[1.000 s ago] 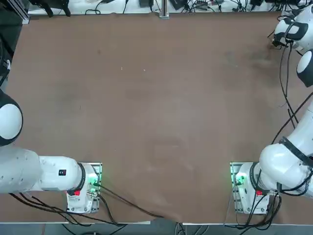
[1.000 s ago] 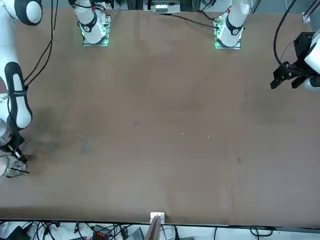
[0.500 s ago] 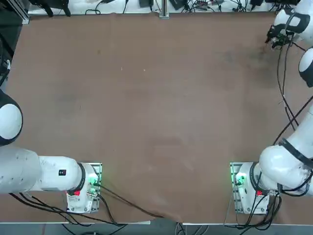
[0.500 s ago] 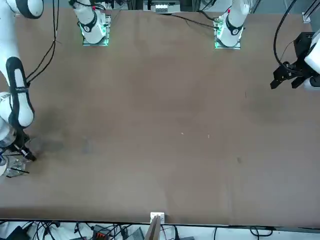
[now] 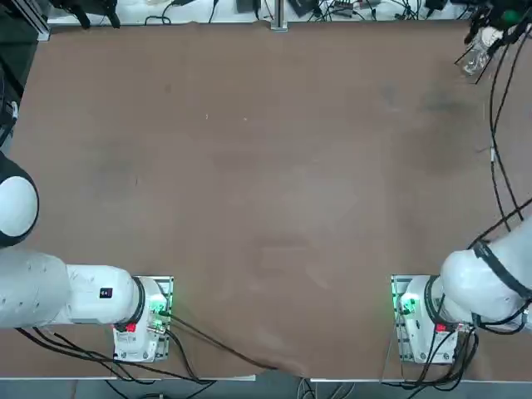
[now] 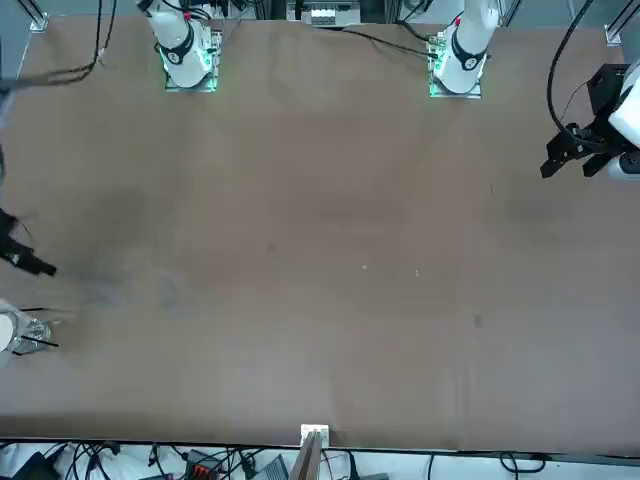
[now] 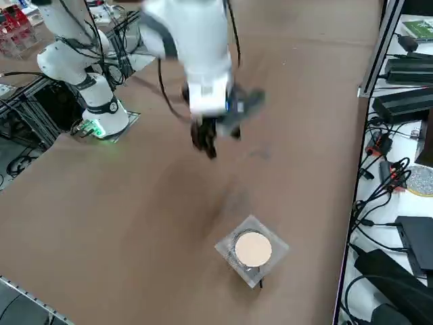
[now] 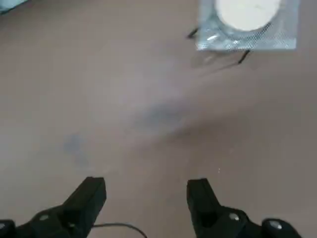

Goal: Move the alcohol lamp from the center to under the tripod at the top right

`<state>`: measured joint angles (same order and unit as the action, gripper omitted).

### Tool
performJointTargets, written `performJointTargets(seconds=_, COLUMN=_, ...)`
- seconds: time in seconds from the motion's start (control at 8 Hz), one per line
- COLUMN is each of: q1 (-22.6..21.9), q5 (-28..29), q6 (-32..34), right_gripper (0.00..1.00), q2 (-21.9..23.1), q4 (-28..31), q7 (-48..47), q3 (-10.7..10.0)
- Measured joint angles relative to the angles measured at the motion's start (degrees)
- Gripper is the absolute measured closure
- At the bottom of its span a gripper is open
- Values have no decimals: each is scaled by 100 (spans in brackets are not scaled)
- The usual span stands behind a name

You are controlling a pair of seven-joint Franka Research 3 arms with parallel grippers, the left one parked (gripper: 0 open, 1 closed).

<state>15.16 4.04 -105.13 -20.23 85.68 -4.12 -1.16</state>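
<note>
The right end effector [image 8: 146, 186] has drawn away from the tripod [image 7: 253, 249], its fingers wide apart and gripping nothing. Clear glass, probably the alcohol lamp [image 6: 37, 334], shows among the tripod's legs at the bench's [image 5: 249, 183] two o'clock, so placement looks complete, pending a centring check.

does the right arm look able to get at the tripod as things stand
Probably yes: the right gripper is off the tripod, above bare table, its jaws open and nothing between them. Nothing visible stands between the two, though the wire gauze around the white disc might get in a grip's way.
</note>
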Motion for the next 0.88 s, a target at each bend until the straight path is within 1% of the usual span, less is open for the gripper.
performJointTargets(seconds=0.12, q1=-233, q5=-30, q6=616, right_gripper=0, q2=322, q4=-212, q7=4, q3=23)
performJointTargets(seconds=0.25, q1=-515, q5=-63, q6=1219, right_gripper=0, q2=495, q4=-534, q7=0, q3=33)
performJointTargets(seconds=0.38, q1=-804, q5=-96, q6=1748, right_gripper=0, q2=564, q4=-881, q7=-7, q3=38)
performJointTargets(seconds=0.5, q1=-1010, q5=-123, q6=2026, right_gripper=0, q2=641, q4=-1108, q7=-4, q3=42)
performJointTargets(seconds=0.62, q1=-1164, q5=-159, q6=2145, right_gripper=0, q2=774, q4=-1192, q7=-3, q3=42)
performJointTargets(seconds=0.88, q1=-1326, q5=-191, q6=2240, right_gripper=0, q2=1140, q4=-1027, q7=9, q3=63)
